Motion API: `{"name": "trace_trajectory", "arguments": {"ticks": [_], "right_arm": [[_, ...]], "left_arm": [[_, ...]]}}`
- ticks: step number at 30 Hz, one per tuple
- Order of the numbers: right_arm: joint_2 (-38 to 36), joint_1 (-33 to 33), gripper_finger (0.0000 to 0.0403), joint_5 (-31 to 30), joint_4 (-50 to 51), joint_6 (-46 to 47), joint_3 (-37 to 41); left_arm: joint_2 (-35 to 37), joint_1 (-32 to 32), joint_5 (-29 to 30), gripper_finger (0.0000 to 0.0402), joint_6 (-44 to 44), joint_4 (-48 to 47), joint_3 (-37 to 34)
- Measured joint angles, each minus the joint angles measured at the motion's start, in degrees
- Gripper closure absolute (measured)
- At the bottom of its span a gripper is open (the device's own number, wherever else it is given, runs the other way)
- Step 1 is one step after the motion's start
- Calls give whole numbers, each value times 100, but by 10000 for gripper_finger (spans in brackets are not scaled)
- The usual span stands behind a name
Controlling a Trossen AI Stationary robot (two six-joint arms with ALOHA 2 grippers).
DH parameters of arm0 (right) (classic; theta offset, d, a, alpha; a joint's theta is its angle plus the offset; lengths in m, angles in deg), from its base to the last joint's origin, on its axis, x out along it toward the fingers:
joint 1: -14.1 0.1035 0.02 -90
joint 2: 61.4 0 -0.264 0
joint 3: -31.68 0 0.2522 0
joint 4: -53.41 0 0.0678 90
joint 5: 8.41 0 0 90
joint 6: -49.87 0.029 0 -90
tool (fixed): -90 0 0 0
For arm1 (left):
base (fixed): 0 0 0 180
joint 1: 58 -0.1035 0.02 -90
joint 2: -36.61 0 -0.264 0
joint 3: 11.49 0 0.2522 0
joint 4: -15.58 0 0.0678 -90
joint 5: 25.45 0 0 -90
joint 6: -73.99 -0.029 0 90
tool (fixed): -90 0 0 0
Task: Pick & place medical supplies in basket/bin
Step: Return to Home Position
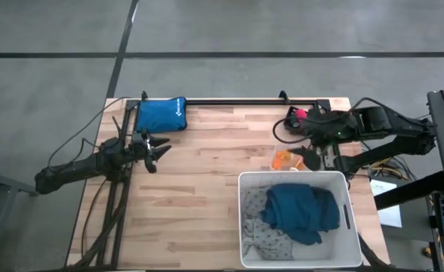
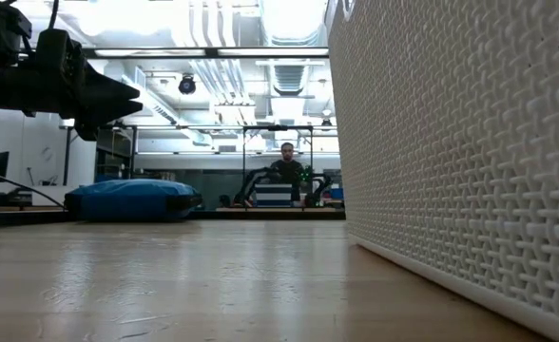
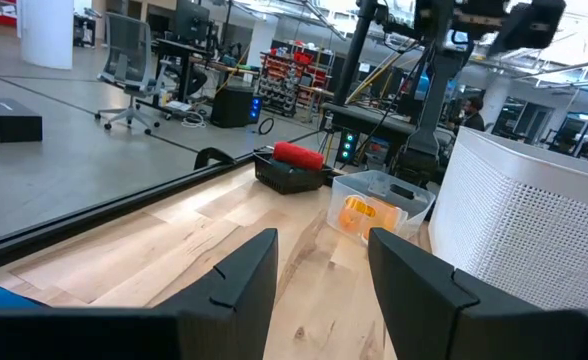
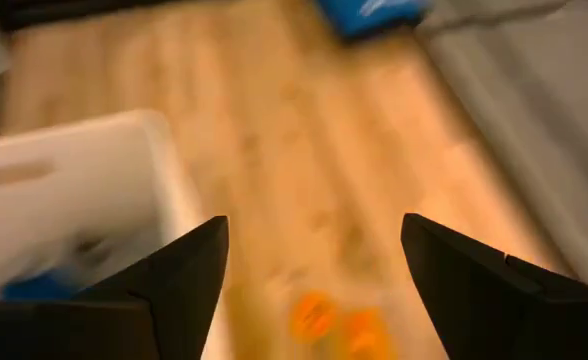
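Lying in white tub [image 1: 294,175]: teal garment [image 1: 301,211], seemingly bunched.

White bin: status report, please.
Left gripper open, empty, at table's left. Right gripper open, empty, near large white plastic tub. Dark teal cloth and pale patterned cloth inside tub. Orange pill bottles outside, by right gripper.

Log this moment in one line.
left tool open, empty, far from white bin | right tool open, empty, near bin | teal garment atop patterned garment in bin
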Motion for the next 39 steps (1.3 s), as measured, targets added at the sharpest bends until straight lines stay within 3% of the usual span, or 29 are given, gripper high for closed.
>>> {"name": "trace_trajectory", "arguments": {"ticks": [6,16,26,39], "right_arm": [[42,-2,119,-1430,-1328,-756,324],[42,-2,142,-1471,-4089,-1328,1057],[37,-74,192,-1475,-4844,-1433,1512],[-65,-245,354,-1619,-4770,-1472,1841]], "left_arm": [[0,1,0,238,0,1,2],[0,-1,0,238,0,0,0],[0,-1,1,238,0,0,0],[0,0,0,238,0,0,2]]}}
